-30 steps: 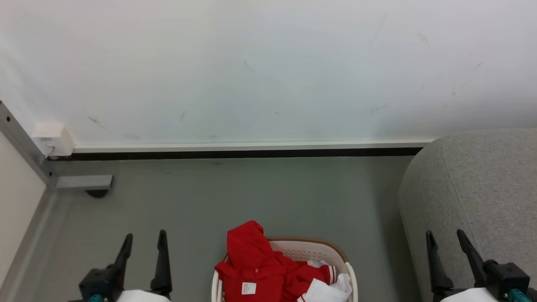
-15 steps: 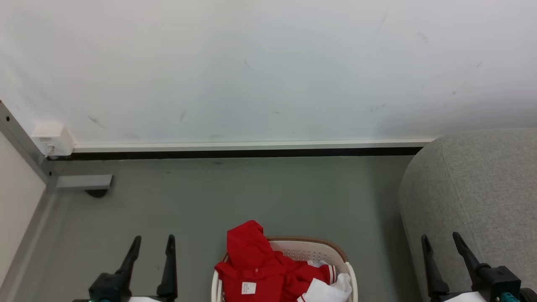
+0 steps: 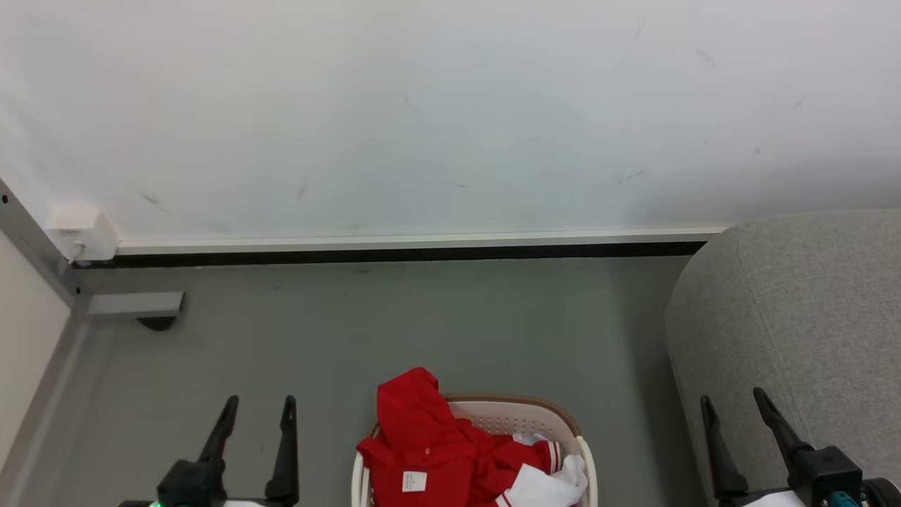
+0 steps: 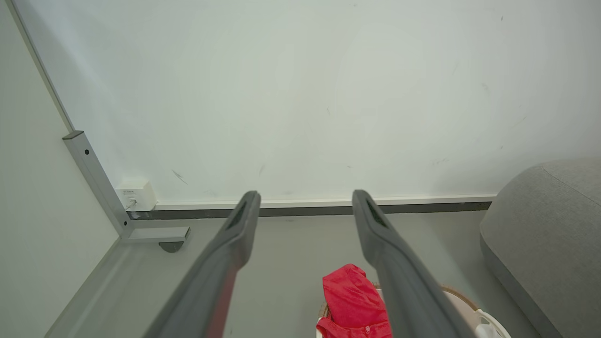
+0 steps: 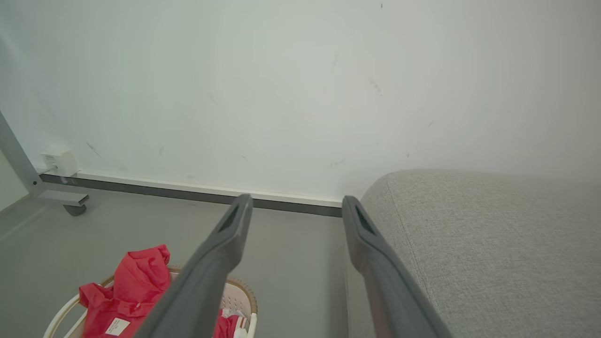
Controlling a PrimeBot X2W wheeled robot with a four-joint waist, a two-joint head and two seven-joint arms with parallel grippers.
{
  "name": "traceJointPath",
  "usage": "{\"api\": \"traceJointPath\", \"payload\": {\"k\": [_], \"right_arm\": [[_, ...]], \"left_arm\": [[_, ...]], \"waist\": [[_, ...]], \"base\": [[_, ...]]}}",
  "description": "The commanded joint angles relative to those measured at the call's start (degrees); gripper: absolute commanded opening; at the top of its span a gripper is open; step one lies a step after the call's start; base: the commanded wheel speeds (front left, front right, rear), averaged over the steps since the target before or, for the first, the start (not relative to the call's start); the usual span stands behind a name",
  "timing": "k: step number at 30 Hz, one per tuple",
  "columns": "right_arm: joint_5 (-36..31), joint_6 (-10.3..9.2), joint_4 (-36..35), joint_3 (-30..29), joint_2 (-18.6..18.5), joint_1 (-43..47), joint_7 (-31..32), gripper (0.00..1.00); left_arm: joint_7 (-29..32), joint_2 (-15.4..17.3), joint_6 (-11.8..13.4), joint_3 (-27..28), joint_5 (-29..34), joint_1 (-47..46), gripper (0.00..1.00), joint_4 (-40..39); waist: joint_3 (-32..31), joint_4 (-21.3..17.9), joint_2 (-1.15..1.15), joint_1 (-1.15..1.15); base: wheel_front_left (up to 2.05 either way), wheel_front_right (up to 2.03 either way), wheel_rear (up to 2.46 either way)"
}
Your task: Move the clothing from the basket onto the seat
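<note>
Grey floor (image 3: 422,331) bore the basket (image 3: 524,407) of clothing (image 3: 422,451); left end effector (image 3: 260,401) and right end effector (image 3: 732,396) were spread, empty; tangled garments risked tipping the basket.

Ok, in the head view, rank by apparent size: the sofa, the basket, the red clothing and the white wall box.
1. sofa, largest, though cut by the frame.
2. red clothing and basket: alike, both cut off at the bottom edge, so unranked.
3. white wall box, smallest, but farthest away.
</note>
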Motion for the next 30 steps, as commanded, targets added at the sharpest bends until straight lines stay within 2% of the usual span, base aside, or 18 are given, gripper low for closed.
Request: {"api": "traceJointPath", "payload": {"k": [1,16,24,30], "right_arm": [[-0.13,-0.1,0.0,-0.29,-0.25,-0.83,-0.22,1.0],[2.01,-0.1,-1.83,-0.35,-0.23,-3.35,-0.21,1.0],[2.34,-0.1,-6.01,-1.15,-0.3,-7.57,-0.11,1.0],[2.46,-0.1,-8.79,-1.8,-0.27,-11.0,-0.11,1.0]], "left_arm": [[-0.06,-0.09,-0.14,0.25,0.84,0.14,1.0,0.1],[-0.05,-0.8,-1.57,0.41,0.32,-2.49,1.0,0.03],[-0.05,-1.09,-4.04,-4.89,1.98,-10.85,1.0,3.98],[0.97,-1.19,-4.62,-10.86,4.81,-19.84,1.0,14.53]], "waist": [[0.08,-0.16,0.0,0.0],[3.64,-2.06,0.0,0.0],[11.38,-4.87,0.0,0.0],[19.29,-7.31,0.0,0.0]], "base": [[0.0,0.0,0.0],[0.0,0.0,0.0],[0.0,0.0,0.0],[0.0,0.0,0.0]]}}
